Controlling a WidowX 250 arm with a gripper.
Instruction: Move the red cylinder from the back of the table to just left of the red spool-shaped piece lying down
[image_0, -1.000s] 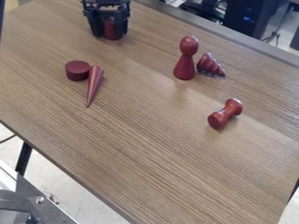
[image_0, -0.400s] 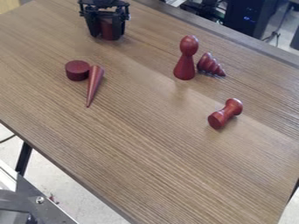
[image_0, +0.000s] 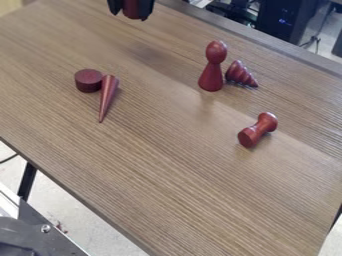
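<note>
At the top edge, left of centre, the black gripper (image_0: 131, 11) is shut on a dark red piece (image_0: 135, 10), holding it above the table with a shadow below. Down and to the left lies a short red cylinder (image_0: 88, 81), with a slim red cone (image_0: 107, 98) close by its right side, its tip toward the front. Right of centre a red pawn-like figure (image_0: 212, 68) stands upright. Beside it rests a ridged red cone (image_0: 240, 74) on its side. A red dumbbell-shaped piece (image_0: 258, 130) lies farther down and right.
The wooden table (image_0: 153, 170) has a grey strip along its back edge. Black equipment (image_0: 284, 22) stands behind it at the upper right. A metal frame (image_0: 50, 234) is at the lower left, below the table's edge.
The gripper has risen, with the dark red piece in it, up off the table and slightly right. The other red pieces have stayed where they were.
</note>
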